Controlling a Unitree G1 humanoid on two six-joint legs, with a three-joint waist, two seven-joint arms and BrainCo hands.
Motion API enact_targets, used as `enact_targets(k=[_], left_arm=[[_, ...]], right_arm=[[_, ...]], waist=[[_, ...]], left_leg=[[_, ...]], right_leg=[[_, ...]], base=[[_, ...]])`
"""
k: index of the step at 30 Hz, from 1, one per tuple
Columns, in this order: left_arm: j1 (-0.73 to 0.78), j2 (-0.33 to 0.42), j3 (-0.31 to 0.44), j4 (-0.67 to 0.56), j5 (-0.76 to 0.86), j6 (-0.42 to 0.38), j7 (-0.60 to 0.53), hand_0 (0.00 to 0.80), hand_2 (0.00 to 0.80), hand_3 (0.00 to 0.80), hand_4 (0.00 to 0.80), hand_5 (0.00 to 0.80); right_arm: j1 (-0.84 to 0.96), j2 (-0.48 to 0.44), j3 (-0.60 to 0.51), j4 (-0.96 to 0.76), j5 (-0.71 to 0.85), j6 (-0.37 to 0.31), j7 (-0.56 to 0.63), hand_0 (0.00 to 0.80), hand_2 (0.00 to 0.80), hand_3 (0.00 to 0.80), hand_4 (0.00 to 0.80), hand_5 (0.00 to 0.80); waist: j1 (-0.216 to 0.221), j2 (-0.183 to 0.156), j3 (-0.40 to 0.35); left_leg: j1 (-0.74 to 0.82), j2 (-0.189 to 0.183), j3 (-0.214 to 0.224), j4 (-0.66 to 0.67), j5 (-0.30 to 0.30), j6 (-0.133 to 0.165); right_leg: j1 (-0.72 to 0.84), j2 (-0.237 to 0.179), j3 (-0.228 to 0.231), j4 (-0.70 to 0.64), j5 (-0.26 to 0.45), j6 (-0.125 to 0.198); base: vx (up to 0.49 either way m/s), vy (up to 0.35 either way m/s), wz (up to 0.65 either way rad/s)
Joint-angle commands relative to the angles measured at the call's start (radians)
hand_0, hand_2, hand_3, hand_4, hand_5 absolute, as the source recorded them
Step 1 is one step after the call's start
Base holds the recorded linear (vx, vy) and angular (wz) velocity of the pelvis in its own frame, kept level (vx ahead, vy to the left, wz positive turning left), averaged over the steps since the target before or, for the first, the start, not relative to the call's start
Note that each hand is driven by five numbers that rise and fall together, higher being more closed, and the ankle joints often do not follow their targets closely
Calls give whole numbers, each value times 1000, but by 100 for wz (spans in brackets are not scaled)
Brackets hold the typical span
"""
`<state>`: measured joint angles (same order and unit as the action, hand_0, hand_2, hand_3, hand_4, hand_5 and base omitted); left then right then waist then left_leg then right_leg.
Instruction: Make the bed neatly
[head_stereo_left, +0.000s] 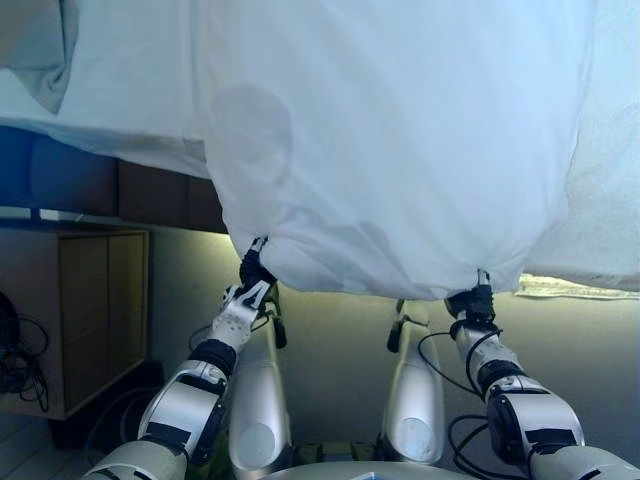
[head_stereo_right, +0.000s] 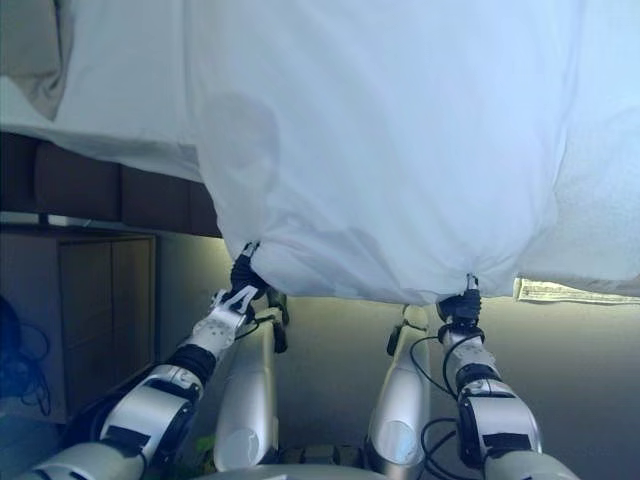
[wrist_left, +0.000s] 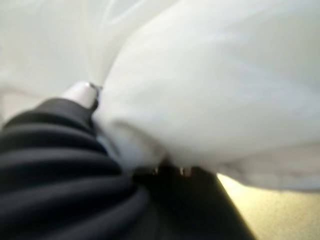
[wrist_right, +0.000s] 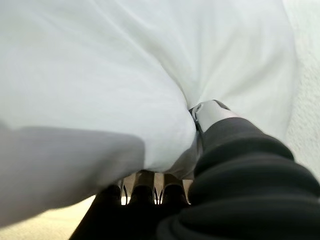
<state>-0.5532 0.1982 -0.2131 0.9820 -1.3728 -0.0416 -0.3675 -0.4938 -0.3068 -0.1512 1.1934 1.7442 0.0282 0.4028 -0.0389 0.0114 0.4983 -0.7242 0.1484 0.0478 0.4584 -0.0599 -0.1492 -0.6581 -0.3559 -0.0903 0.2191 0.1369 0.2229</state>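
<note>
A white duvet hangs over the near edge of the bed and fills most of both eye views. My left hand grips its lower left corner from below, fingers curled into the cloth. My right hand holds the lower right corner the same way; the right wrist view shows dark fingertips under a fold of the duvet with the thumb pressed on top. The hem between the two hands sags slightly.
A white textured sheet covers the mattress at the right. A dark wooden bed frame shows under the cloth at the left. A light wooden bedside cabinet stands at the lower left. A grey pillow lies at the top left.
</note>
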Motion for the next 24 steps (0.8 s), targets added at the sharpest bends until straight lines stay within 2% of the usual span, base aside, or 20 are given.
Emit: enact_targets(k=[1, 3, 7, 8, 9, 10, 11, 16, 24], left_arm=[[-26, -10, 65, 91, 64, -11, -25, 800, 800, 800, 800, 800], [-20, -2, 74, 125, 77, -10, -16, 800, 800, 800, 800, 800], [11, 2, 95, 192, 118, -18, 79, 800, 800, 800, 800, 800], [24, 3, 104, 216, 142, -13, 122, 800, 800, 800, 800, 800], [31, 5, 112, 236, 163, -3, 184, 787, 787, 787, 787, 787], [35, 14, 124, 270, 178, 13, 237, 198, 198, 198, 198, 198], [36, 24, 138, 293, 181, 26, 260, 0, 0, 0, 0, 0], [63, 55, 197, 361, 176, 33, 284, 0, 0, 0, 0, 0], [143, 75, 270, 357, 149, 38, 292, 0, 0, 0, 0, 0]], right_arm=[[107, -51, -45, 67, 17, -9, -56, 800, 800, 800, 800, 800], [123, -50, -46, 75, 15, -11, -83, 800, 800, 800, 800, 800], [165, -58, -60, 103, 53, 5, -110, 800, 800, 800, 800, 800], [182, -57, -63, 110, 76, 12, -104, 668, 668, 668, 668, 668], [193, -57, -65, 115, 99, 20, -100, 53, 53, 53, 53, 53], [205, -54, -64, 117, 116, 28, -99, 0, 0, 0, 0, 0], [212, -53, -62, 117, 123, 32, -107, 0, 0, 0, 0, 0], [251, -71, -80, 135, 185, 65, -145, 0, 0, 0, 0, 0], [302, -89, -173, 169, 228, 72, -241, 0, 0, 0, 0, 0]], waist=[[-20, 11, 22], [-25, 7, 22], [-29, 1, 22], [-30, -2, 22], [-30, -4, 22], [-31, -9, 22], [-33, -14, 22], [-36, -16, 22], [-20, 12, 22]], left_leg=[[-75, 1, 1, -100, 160, -9], [-103, 6, 1, -80, 155, -10], [-139, 19, 3, -42, 137, -6], [-145, 20, 4, -34, 134, -4], [-148, 21, 4, -29, 132, -2], [-150, 23, 3, -22, 132, -1], [-150, 25, 3, -19, 132, -1], [-120, 36, 20, -25, 133, 1], [12, 30, 40, -81, 137, -1]], right_leg=[[-70, -22, 36, 42, 39, 13], [-95, -18, 38, 51, 32, 11], [-126, -11, 40, 76, 12, 9], [-129, -9, 39, 79, 11, 8], [-130, -7, 38, 82, 10, 7], [-129, -5, 38, 83, 10, 7], [-126, -4, 37, 83, 9, 7], [-97, -11, 21, 75, 9, 7], [35, -32, -7, 37, 13, 11]], base=[[-12, 58, -3], [-5, 44, -3], [12, 14, -9], [20, -9, -8], [20, -29, -7], [16, -37, -7], [13, -32, -7], [17, 3, -7], [14, 10, -1]])
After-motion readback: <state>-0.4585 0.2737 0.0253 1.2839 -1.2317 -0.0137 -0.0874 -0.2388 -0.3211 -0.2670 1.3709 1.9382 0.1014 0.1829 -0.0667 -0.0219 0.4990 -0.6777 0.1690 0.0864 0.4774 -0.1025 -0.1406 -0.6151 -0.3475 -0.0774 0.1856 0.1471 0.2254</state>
